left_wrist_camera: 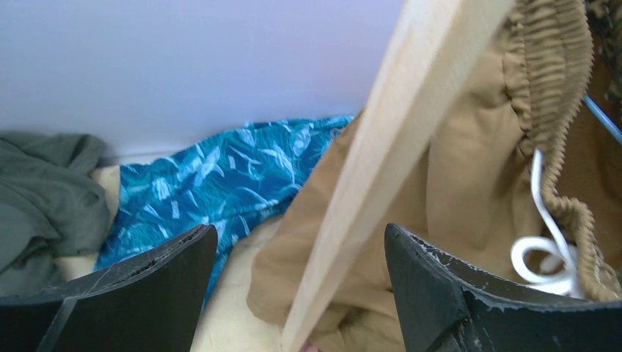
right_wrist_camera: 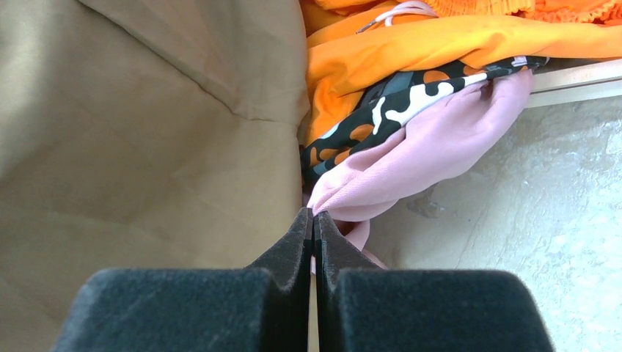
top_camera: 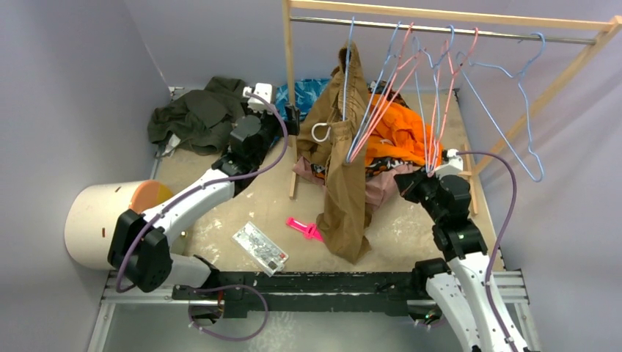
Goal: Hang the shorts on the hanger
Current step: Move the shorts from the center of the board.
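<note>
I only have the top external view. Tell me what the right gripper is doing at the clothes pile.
Observer: The right gripper is shut, pinching a fold of the dusty-pink fabric shorts.
Operator: Report what lies on those shorts.
Observer: A black, white and orange patterned cloth overlaps them, under the bright orange garment.
Operator: Now the left gripper.
Observer: The left gripper is open and holds nothing; the pale wooden rack post shows between its fingers.

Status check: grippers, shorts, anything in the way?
Left gripper open, straddling the rack post. Right gripper shut on pink shorts edge. They lie under orange garment and patterned cloth, tan shorts alongside.
</note>
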